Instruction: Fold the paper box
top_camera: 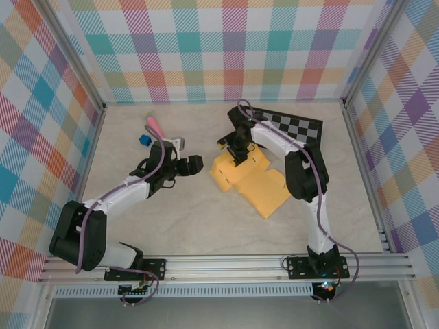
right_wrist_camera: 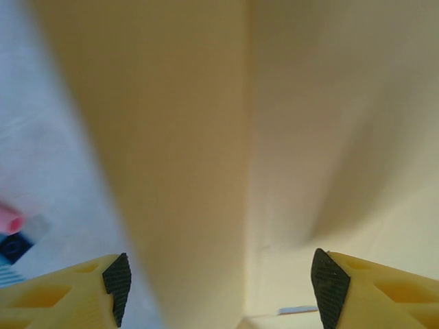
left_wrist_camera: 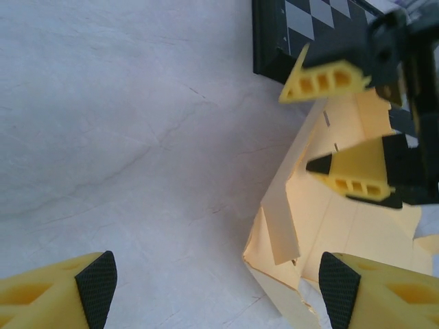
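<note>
My left claw (top_camera: 191, 164) hangs wide open just left of the paper box (top_camera: 250, 179), gripping nothing. Its black textured pads (left_wrist_camera: 96, 281) face the box's corner, placed, I judge, to steady it. The box lies on the pale tabletop (top_camera: 171, 219): thin matte yellow-orange card, part folded, one flap raised along a crease. My right claw (top_camera: 237, 152) hovers open over its far edge, jaws straddling a crease. Beyond the box rests a black-and-white checkered board (top_camera: 296, 127).
</note>
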